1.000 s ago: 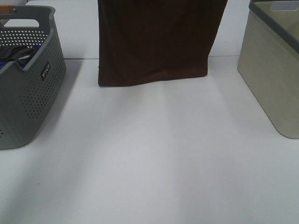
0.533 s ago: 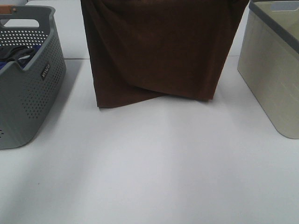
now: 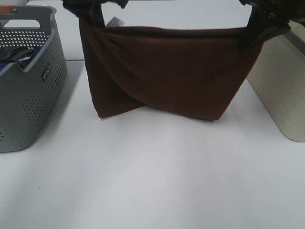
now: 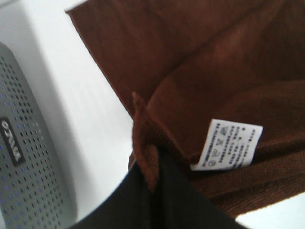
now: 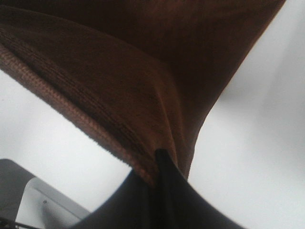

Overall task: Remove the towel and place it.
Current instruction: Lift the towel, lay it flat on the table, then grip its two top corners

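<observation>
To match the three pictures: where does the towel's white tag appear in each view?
Exterior high: the white tag sits at the towel's top corner, beside the left gripper.
Left wrist: white tag on the folded hem, near the pinched corner.
Right wrist: not in it.
Shared landmark: the towel.

White table (image 3: 152, 181) bears grey basket (image 3: 28, 95) and beige bin (image 3: 281, 95), with the sagging towel (image 3: 167, 76) held over it.

A brown towel (image 3: 167, 71) hangs stretched across the upper middle of the frame, its corners pinched by the left gripper (image 3: 93, 18) and the right gripper (image 3: 251, 37). Its lower edge hangs smooth over the white table (image 3: 157, 181). A grey basket (image 3: 28, 95) stands far left and a beige bin (image 3: 281, 90) far right.
</observation>
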`<state>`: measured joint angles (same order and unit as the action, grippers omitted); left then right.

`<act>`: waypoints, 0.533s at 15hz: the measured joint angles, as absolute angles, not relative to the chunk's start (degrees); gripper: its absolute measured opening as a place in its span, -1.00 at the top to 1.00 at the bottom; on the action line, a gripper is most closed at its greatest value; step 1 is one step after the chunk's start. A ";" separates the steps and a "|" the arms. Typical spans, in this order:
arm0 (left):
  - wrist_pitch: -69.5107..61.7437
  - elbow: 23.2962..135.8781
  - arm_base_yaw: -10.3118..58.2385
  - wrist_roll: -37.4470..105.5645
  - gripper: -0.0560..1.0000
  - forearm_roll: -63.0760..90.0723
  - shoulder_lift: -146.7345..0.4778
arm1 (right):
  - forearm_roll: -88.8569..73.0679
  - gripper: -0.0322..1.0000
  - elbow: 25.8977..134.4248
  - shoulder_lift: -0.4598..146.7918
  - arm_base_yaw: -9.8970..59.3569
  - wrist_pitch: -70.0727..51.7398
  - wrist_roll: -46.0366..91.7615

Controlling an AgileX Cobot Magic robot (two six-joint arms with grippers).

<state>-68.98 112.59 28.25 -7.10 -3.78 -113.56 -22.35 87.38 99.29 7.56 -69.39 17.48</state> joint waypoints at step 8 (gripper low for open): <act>-67.84 74.77 41.60 -18.45 0.89 -0.69 -90.30 | -25.21 0.94 58.33 76.72 7.56 -69.73 17.02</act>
